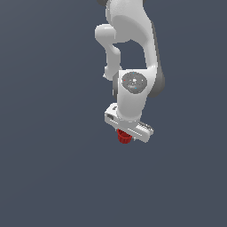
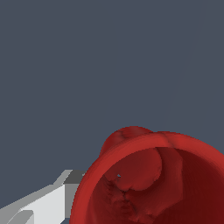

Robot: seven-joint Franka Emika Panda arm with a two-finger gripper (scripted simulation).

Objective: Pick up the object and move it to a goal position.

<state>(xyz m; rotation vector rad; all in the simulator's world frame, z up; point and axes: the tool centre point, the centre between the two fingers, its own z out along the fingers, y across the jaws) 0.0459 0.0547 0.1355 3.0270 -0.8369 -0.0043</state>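
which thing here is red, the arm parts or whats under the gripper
The small ribbed cup under the gripper; the arm and gripper are white and grey.

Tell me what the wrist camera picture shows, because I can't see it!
A red ribbed cup fills the lower part of the picture, seen very close, with its hollow inside facing the camera. One white gripper finger pokes in beside it, and plain dark grey-blue lies behind.

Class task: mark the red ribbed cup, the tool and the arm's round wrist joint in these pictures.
red ribbed cup (image 2: 148,183): wrist view, on the inner wall of its hollow top.
tool (image 1: 125,133): exterior view, at the cup's top, beneath the white body.
round wrist joint (image 1: 134,82): exterior view, on its grey circular cap.
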